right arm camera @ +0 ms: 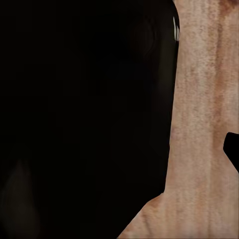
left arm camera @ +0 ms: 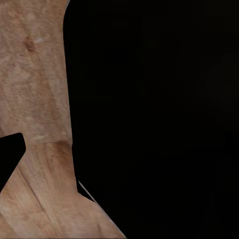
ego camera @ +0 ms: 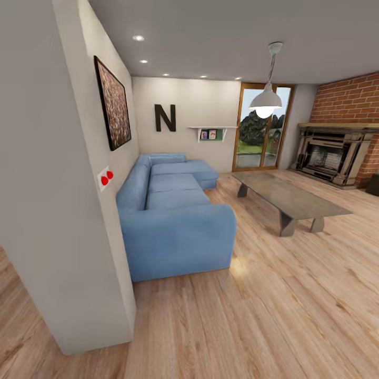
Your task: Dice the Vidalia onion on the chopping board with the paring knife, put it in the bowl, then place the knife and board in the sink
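A blue sectional sofa [ego camera: 171, 210] and a grey coffee table [ego camera: 289, 197] stand on the wooden floor [ego camera: 273, 305]. Both wrist cameras face floorboards past dark shapes. Whether either arm's jaws are clenched or released, I cannot tell.

A wall [ego camera: 63, 210] end juts in at the near left, with the sofa [ego camera: 173, 216] just behind it. Open wood floor [ego camera: 252, 316] runs ahead and right, between the sofa and the low table [ego camera: 292, 197].

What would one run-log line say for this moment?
place: living room | ahead: blue sofa, coffee table, fireplace | underfoot: wooden floor | kitchen things: none seen
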Tool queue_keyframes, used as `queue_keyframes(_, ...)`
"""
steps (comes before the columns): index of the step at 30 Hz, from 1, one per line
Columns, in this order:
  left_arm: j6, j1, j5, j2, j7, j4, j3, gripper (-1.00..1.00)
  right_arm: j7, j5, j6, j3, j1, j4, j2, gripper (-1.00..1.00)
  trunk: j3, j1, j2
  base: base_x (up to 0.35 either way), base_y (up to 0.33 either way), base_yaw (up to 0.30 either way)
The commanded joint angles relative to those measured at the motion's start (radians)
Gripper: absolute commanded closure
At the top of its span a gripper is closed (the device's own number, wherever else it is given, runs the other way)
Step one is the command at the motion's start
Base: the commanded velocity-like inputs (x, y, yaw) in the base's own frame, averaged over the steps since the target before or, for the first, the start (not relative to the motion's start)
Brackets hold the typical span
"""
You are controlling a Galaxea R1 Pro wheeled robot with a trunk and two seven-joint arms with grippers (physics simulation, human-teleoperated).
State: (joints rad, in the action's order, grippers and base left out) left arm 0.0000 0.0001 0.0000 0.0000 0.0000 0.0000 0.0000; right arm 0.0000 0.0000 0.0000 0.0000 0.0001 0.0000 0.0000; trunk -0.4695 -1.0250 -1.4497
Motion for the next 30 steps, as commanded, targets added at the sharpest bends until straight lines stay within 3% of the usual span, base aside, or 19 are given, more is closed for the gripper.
queue_keyframes(1,0.0,0.0,0.0,0.0,0.0,0.0,0.0,-1.0,0.0,0.0,0.0,0.0,0.0,0.0,0.0,-1.0,0.0,0.0,0.0,0.0,0.0,0.0)
queue_keyframes(12,-0.01,0.019,-0.002,0.01,-0.002,0.002,-0.002,-1.0,-0.009,0.003,0.002,-0.005,0.0,-0.034,0.039,-1.0,0.0,0.0,0.0,0.0,0.0,0.0)
queue_keyframes(30,-0.021,0.02,-0.002,0.018,-0.002,0.002,-0.002,-1.0,-0.009,0.003,-0.007,-0.008,0.0,-0.058,0.038,-1.0,0.0,0.0,0.0,0.0,0.0,0.0)
